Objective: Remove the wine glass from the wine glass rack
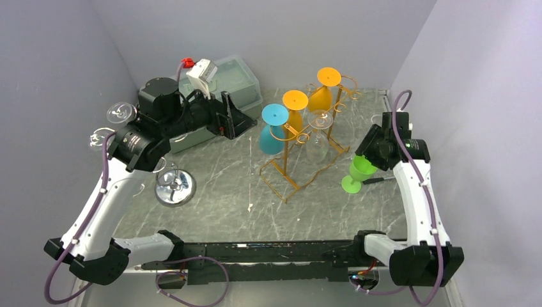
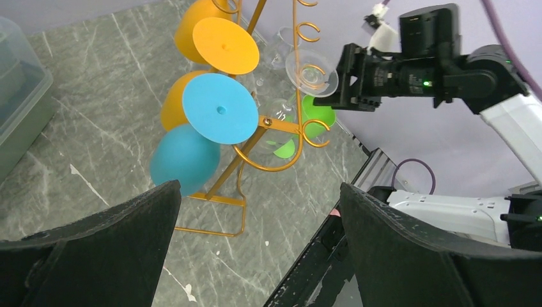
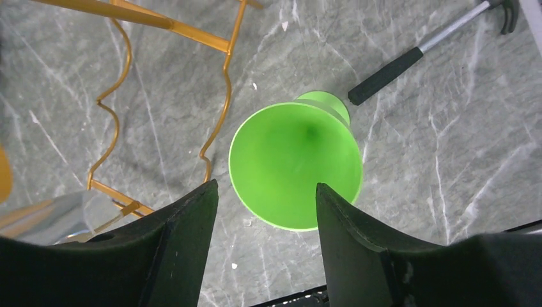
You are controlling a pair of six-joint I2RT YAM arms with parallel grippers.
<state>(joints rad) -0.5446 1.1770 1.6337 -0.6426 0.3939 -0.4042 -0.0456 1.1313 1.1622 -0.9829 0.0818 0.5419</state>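
The golden wire wine glass rack [image 1: 284, 182] stands mid-table. A blue glass [image 1: 273, 128], two orange glasses [image 1: 294, 109] and a clear glass [image 1: 318, 137] hang on it upside down. A green wine glass [image 1: 360, 173] stands upright on the table right of the rack. My right gripper [image 1: 374, 152] is open just above it. In the right wrist view the fingers [image 3: 192, 217] flank the near rim of the green glass [image 3: 295, 165] without closing on it. My left gripper [image 1: 233, 118] is open and empty, left of the rack [image 2: 281, 125] and facing it.
A hammer [image 1: 377, 181] lies on the table beside the green glass, also in the right wrist view [image 3: 422, 54]. A chrome round-based stand [image 1: 174, 188] with clear glasses [image 1: 120, 113] is at the left. A clear plastic box [image 1: 233, 80] sits at the back.
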